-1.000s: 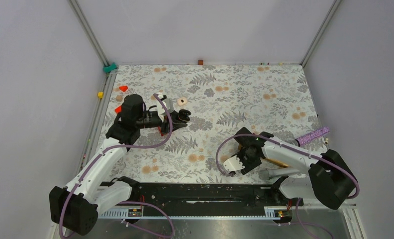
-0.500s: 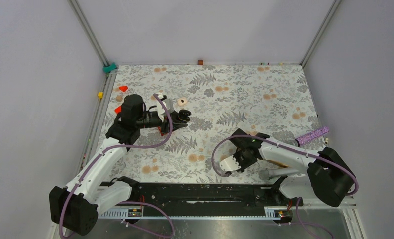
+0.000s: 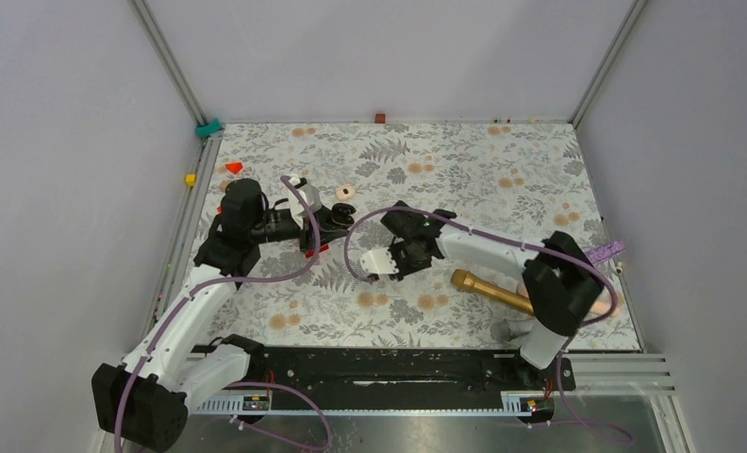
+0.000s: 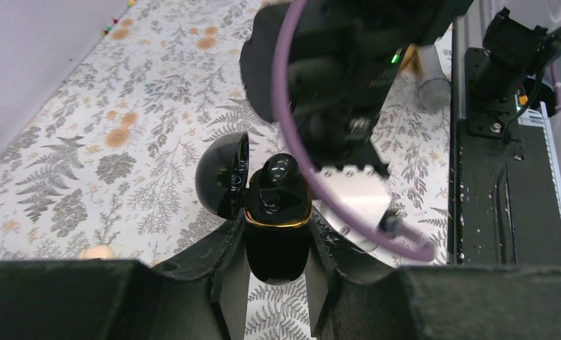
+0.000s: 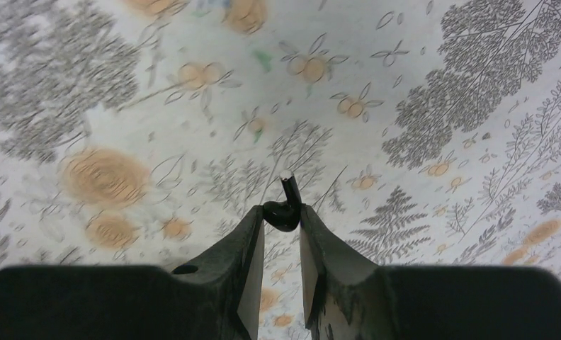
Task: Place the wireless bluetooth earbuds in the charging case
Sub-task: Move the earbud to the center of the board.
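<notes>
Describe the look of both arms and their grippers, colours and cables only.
The left arm and right arm have white links with bulky black joints and bases. A purple cable loops along each. The left gripper and right gripper have black, tapering fingers; a white block sits behind the right one, and a small green light glows on its wrist.

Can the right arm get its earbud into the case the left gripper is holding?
Probably yes: the case sits lid-open in the left gripper, and the right gripper with its earbud is close; only its purple cable loops between.
</notes>
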Robot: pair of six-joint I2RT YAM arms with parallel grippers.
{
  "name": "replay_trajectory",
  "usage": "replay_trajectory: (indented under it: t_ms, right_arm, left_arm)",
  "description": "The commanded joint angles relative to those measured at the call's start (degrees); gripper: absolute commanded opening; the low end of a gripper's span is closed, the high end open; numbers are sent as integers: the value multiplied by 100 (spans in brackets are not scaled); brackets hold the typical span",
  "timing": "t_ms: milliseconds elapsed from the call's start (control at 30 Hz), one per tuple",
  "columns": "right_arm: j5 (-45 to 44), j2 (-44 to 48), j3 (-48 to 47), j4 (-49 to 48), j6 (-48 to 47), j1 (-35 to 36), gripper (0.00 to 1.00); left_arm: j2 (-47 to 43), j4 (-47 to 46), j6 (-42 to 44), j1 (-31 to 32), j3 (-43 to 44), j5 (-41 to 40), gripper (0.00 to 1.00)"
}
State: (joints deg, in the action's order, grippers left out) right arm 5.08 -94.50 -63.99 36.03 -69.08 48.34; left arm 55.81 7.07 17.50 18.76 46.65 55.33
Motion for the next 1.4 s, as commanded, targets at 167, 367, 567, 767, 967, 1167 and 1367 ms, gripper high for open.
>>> replay_trajectory:
  t_ms: [167, 367, 567, 767, 967, 1167, 1367]
  right_arm:
    - [-692, -1649, -1419, -15, 624, 35, 25]
    - [-679, -1873, -1665, 30, 706, 35, 53]
    - [-650, -1404, -1517, 26, 1061, -1, 82]
    - [205, -114, -1255, 182, 2099, -557, 99]
    - [1333, 363, -1471, 172, 4055, -1499, 99]
    - [3299, -970, -2353, 562, 6194, -2106, 99]
    - [3341, -1717, -1976, -169, 7187, -2247, 90]
  left_arm:
    - [-233, -549, -299, -295, -42, 289, 0]
    - [-219, -547, -301, -306, -47, 302, 0]
    - [-250, -562, -353, -338, -18, 309, 0]
    - [-247, -662, -439, -383, -25, 273, 0]
    - [-237, -676, -416, -391, -14, 228, 0]
    - [-250, -612, -405, -440, -24, 218, 0]
    - [-270, -582, -369, -455, -16, 247, 0]
